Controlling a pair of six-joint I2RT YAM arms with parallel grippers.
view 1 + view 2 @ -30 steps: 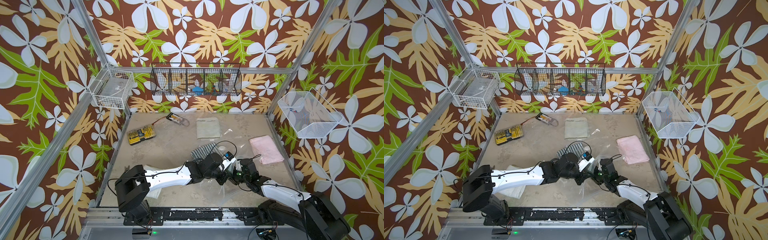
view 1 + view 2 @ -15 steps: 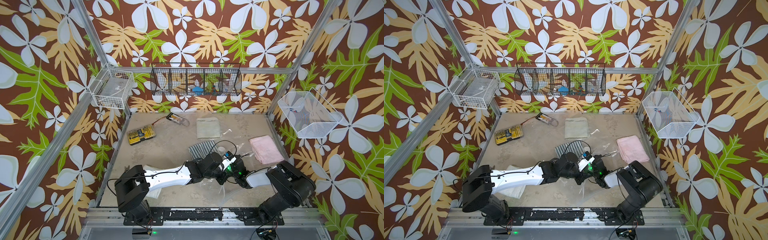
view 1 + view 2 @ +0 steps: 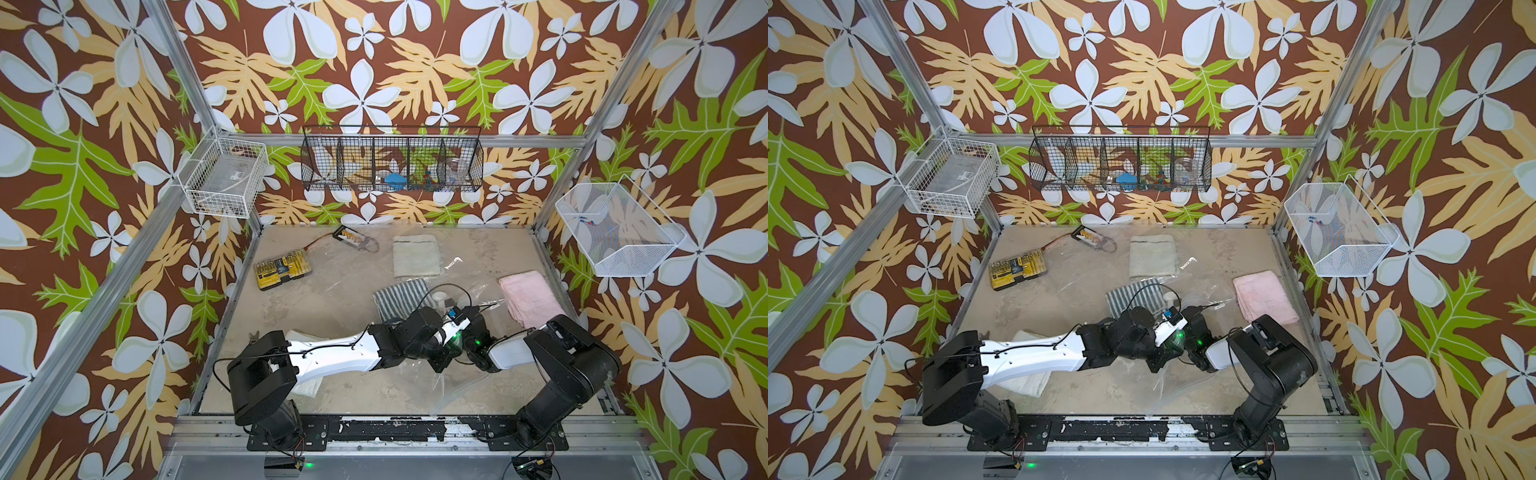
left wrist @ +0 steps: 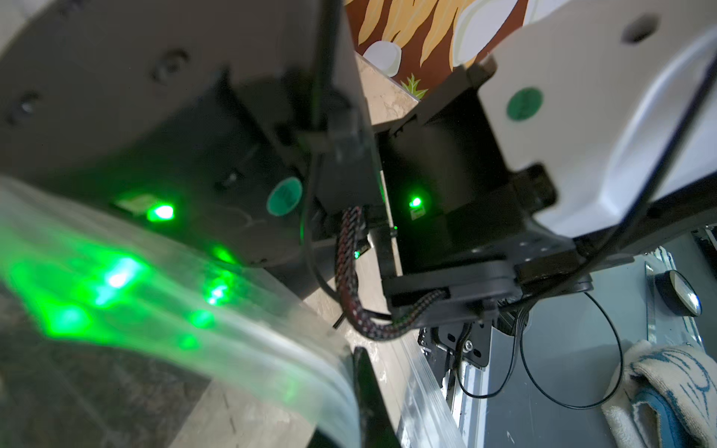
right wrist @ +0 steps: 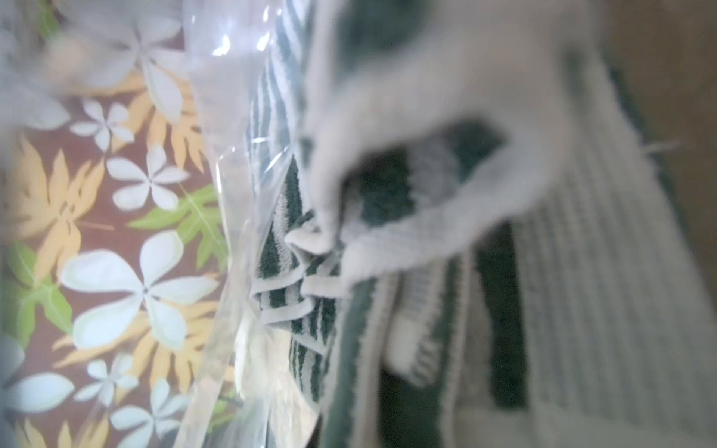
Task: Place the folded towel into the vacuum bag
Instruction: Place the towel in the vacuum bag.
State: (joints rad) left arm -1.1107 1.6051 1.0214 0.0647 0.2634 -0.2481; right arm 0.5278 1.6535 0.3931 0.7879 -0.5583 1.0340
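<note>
Left arm [image 3: 332, 357] lies low, reaching from the near left corner of the beige stone-look tabletop [image 3: 340, 307] to its middle. The right arm [image 3: 573, 365] is folded tight at the near right corner, its white forearm pointing back to the middle, so the two wrists almost touch. A large crinkly transparent vacuum bag [image 3: 478, 286] lies across the middle, film running toward the near edge, round white valve disc [image 3: 440, 296] facing up. A green-and-white striped folded towel [image 3: 399, 296] lies just left of the valve, touching the bag; inside or not, cannot tell. Both top views hide the fingertips. The left wrist view shows the left gripper [image 4: 362, 391] closed, bag film pinched at its black finger, with the right arm's joints filling the rest. The right wrist view shows no fingers: the right gripper [image 3: 470, 314] is closed, a bunched striped fold is right at the lens with film beside it, and a grip on it is unclear. By the right edge lies a pink folded towel [image 3: 528, 299], by the far edge a pale folded towel [image 3: 415, 255].
</note>
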